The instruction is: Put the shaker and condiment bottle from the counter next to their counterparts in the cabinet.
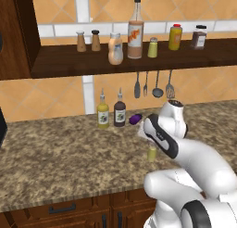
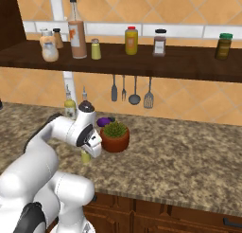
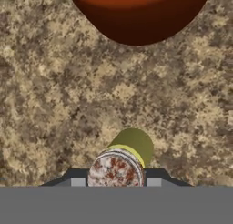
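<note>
Shaker mostly visible under arm, pincer fingertips cut off

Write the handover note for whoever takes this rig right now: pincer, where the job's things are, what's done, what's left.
Pincer: down at the counter, closed on the small yellow-green shaker, which stands beside the plant pot.
Peach bottle: already on the cabinet shelf, left of the tall spouted bottle.
Matching shaker: on the shelf, right of the tall bottle.
Done: bottle placed, shaker gripped.
Left: lift the shaker and set it beside its twin on the shelf, then let go.
</note>
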